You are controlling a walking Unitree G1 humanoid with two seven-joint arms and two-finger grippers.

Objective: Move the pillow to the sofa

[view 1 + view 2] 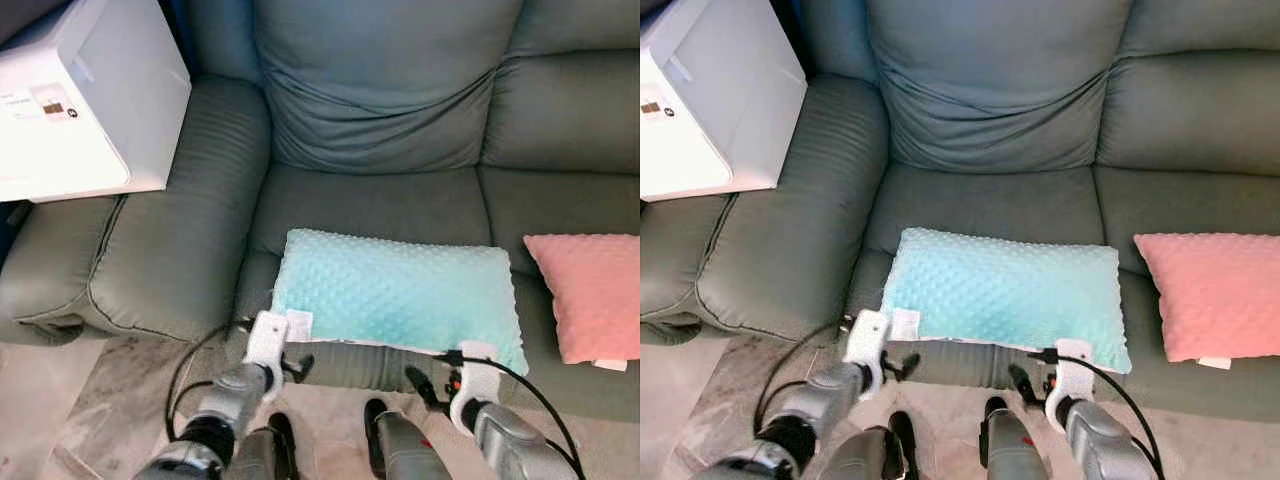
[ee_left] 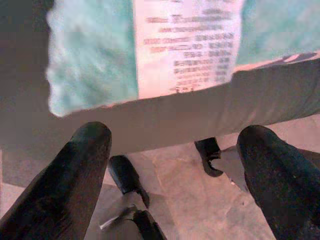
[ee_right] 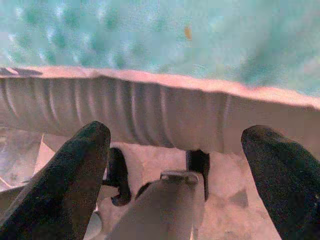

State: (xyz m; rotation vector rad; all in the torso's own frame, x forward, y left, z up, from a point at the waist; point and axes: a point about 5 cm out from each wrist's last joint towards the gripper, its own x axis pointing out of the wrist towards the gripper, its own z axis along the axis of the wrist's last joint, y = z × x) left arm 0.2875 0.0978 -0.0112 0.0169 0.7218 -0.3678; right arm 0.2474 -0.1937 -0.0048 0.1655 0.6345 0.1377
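A teal dotted pillow [image 1: 395, 295] lies flat on the grey-green sofa's seat [image 1: 370, 205], its front edge hanging a little over the seat's front. My left gripper [image 2: 175, 145] is open just below the pillow's front left corner, near its white label [image 2: 187, 45]. My right gripper [image 3: 175, 145] is open below the front right corner, facing the sofa's front edge [image 3: 150, 120]. Neither gripper holds the pillow.
A pink pillow [image 1: 590, 295] lies on the seat to the right. A white box-shaped appliance [image 1: 80, 95] stands over the sofa's left armrest [image 1: 170, 240]. My feet [image 1: 285, 435] stand on the marble floor close to the sofa front.
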